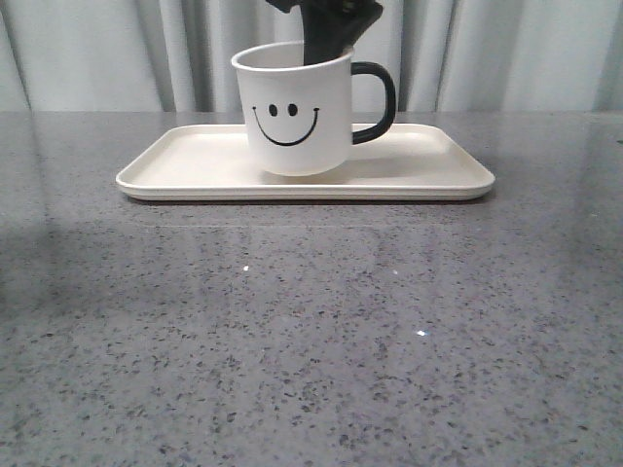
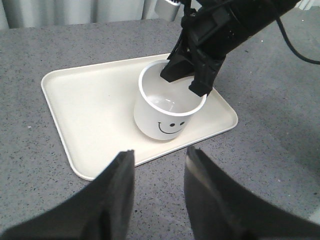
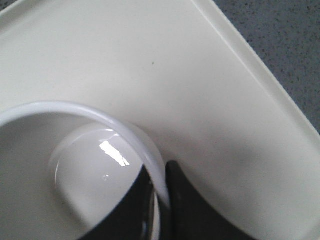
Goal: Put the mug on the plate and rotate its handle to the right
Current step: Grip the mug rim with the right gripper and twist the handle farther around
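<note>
The white mug (image 1: pixel 292 117) with the black smiley face is held tilted just over the cream plate (image 1: pixel 195 161), near its middle. Its black handle (image 1: pixel 380 102) points to the right in the front view. My right gripper (image 1: pixel 331 44) comes down from above and is shut on the mug's rim, one finger inside and one outside; this shows in the right wrist view (image 3: pixel 162 192) and the left wrist view (image 2: pixel 184 80). My left gripper (image 2: pixel 160 152) is open and empty, over the table just short of the plate's (image 2: pixel 85 110) near edge. The right arm hides the handle in the left wrist view.
The grey speckled table (image 1: pixel 311 341) stretches from the plate to the front. A pale curtain (image 1: pixel 97 49) hangs behind the table. The right arm's black body and cable (image 2: pixel 240 25) reach over the plate's far right corner.
</note>
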`<state>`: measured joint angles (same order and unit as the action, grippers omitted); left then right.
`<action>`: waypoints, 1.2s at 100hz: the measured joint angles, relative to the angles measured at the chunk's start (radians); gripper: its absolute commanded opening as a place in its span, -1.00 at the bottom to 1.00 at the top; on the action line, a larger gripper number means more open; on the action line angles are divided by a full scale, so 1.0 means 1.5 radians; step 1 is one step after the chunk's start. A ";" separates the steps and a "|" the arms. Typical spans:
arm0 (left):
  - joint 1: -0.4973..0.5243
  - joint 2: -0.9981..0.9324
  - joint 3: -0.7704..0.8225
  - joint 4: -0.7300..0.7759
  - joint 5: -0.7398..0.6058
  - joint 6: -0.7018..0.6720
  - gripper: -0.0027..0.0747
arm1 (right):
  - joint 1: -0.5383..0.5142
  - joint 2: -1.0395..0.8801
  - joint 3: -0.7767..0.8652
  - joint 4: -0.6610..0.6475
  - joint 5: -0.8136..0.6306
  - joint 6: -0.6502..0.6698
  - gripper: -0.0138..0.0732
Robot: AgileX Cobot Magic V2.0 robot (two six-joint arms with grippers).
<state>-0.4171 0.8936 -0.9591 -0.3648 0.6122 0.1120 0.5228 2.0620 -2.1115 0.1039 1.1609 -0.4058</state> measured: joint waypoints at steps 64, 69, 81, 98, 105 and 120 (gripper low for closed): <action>0.000 0.000 0.000 0.000 0.000 0.000 -0.31 | 0.000 0.015 0.000 0.020 -0.018 -0.058 -0.70; 0.000 0.000 0.000 0.000 0.000 0.000 -0.31 | 0.000 0.015 0.000 0.021 -0.021 -0.058 -0.56; 0.000 0.000 0.000 0.000 0.000 0.000 -0.31 | 0.000 0.015 0.000 0.021 -0.025 -0.059 -0.22; 0.000 0.000 0.000 0.000 0.000 0.000 -0.31 | 0.000 0.015 -0.002 0.023 -0.032 -0.064 -0.14; 0.000 0.000 0.000 0.000 0.000 0.000 -0.31 | 0.000 0.015 -0.002 0.023 -0.035 -0.064 -0.14; 0.000 0.000 0.000 -0.001 0.000 0.000 -0.31 | 0.000 0.014 -0.002 0.017 -0.037 -0.064 -0.14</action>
<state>-0.4171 0.8936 -0.9591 -0.3669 0.6122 0.1120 0.5228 2.0825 -2.1138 0.1288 1.1049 -0.5017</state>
